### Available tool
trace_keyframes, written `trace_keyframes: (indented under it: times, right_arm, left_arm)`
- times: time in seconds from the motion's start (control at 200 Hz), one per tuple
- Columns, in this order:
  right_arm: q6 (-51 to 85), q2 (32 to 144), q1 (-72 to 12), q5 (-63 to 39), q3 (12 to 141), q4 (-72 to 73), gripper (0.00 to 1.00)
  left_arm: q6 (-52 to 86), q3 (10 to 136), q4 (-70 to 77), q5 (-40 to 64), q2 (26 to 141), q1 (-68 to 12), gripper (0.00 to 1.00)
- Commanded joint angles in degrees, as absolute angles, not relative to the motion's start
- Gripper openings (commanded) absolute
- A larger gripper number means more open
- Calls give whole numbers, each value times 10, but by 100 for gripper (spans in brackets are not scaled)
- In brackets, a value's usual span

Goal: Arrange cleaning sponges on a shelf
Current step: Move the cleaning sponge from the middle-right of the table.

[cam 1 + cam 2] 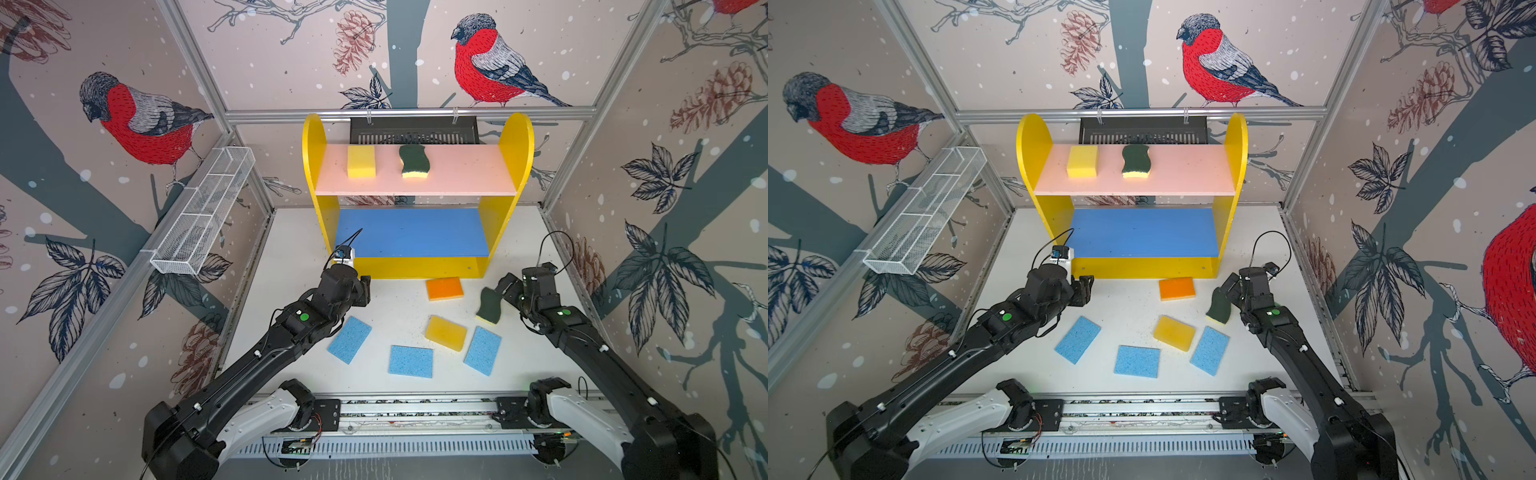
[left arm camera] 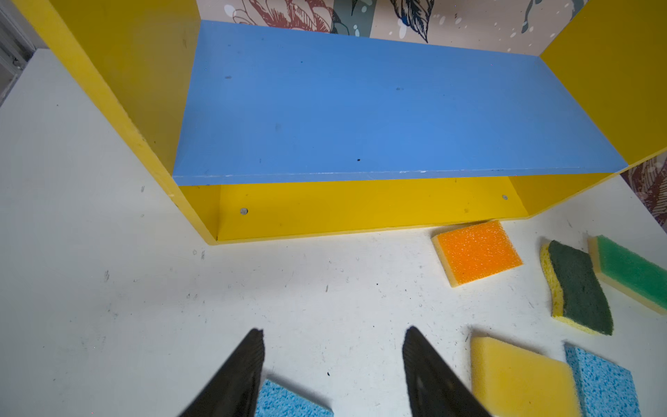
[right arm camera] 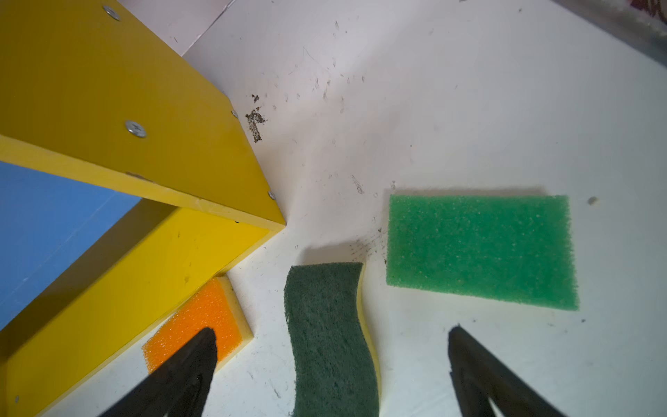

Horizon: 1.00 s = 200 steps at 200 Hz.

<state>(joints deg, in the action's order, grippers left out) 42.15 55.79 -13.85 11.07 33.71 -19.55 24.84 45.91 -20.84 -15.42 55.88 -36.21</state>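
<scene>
The shelf [image 1: 457, 174] stands at the back; its pink board bears a yellow sponge [image 1: 361, 161] and a wavy dark-green sponge [image 1: 414, 161]. Its blue board [image 2: 379, 108] is bare. On the table lie an orange-topped sponge [image 1: 444, 288], a yellow block [image 1: 446, 332], three light-blue sponges [image 1: 350, 339] [image 1: 411, 361] [image 1: 483, 350] and a second wavy dark-green sponge [image 1: 490, 306]. A bright-green-topped sponge [image 3: 482, 251] lies beside that one. My left gripper [image 2: 334, 330] is open and empty near the shelf's left foot. My right gripper [image 3: 332, 329] is open, its fingers well above the table near the wavy sponge [image 3: 328, 335] without touching it.
A white wire-mesh basket [image 1: 203, 212] hangs on the left wall. A black slotted tray [image 1: 413, 129] hangs behind the shelf. The arms' base rail [image 1: 415, 409] runs along the table's front edge. Metal frame posts bound both sides.
</scene>
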Motion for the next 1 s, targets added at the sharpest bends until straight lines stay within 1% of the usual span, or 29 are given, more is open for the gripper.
trace_keyframes:
  times: [0.0,0.245,0.41,0.755,0.996]
  right_arm:
    - [432,573,-133,107,339,-177,99]
    - [426,644,-103,73,382,-181,100]
    - [433,695,-88,74,403,-194,100]
    - [420,740,-34,80,424,-184,100]
    - [403,741,11,84,418,-178,99]
  left_arm:
    - [256,451,-168,-126,564,-345,62]
    - [251,446,-143,-69,586,-282,63]
    - [258,445,-130,-33,612,-250,63]
    - [260,442,-118,-18,630,-233,61]
    - [263,443,-115,-15,640,-232,59]
